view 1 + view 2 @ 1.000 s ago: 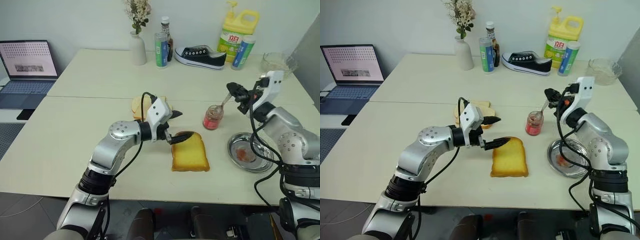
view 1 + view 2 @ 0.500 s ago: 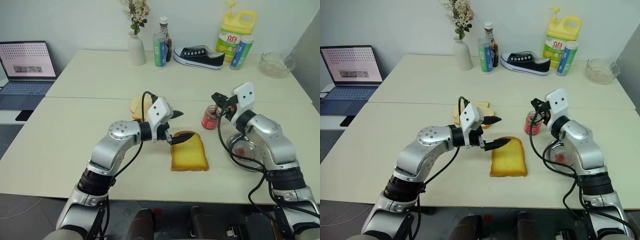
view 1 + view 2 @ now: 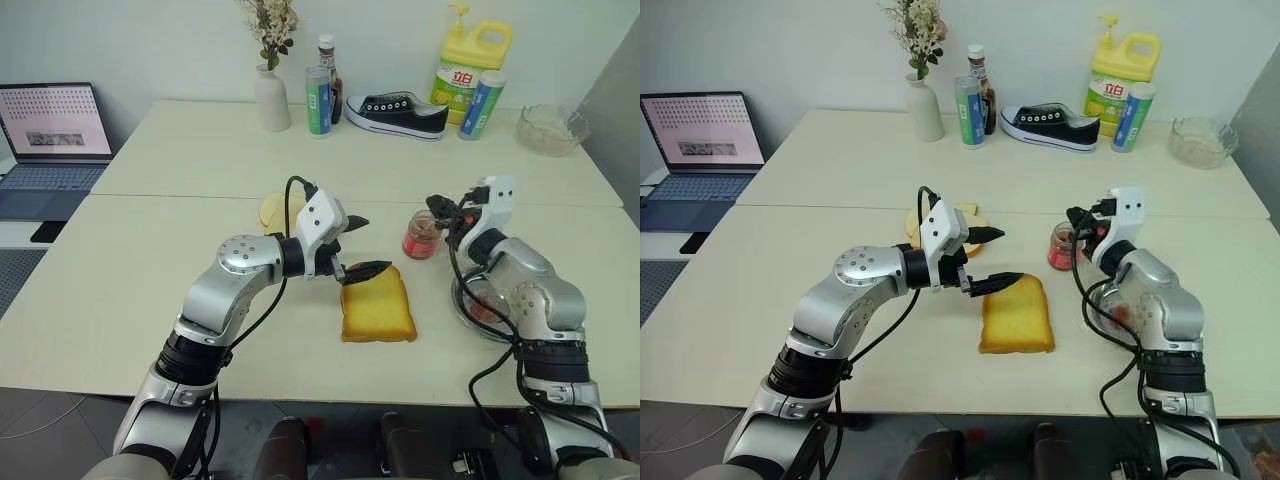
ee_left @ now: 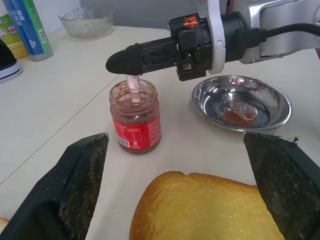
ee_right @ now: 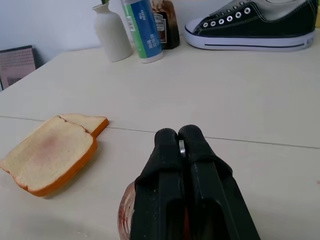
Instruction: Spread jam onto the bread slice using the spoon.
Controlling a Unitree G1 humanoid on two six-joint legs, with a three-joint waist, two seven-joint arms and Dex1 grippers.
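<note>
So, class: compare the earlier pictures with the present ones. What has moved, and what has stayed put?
The right end effector, shut on the spoon, lowered; the spoon now dips into the jam jar. The left end effector stays open over the bread slice. Jar, bread and dish are unmoved.

On the pale surface [image 3: 150,250] stand a white vase [image 3: 272,100], a black sneaker [image 3: 398,107], a yellow detergent jug [image 3: 470,65], a glass bowl [image 3: 548,128], a steel dish [image 4: 242,102] and a paler toast slice [image 5: 50,152].
</note>
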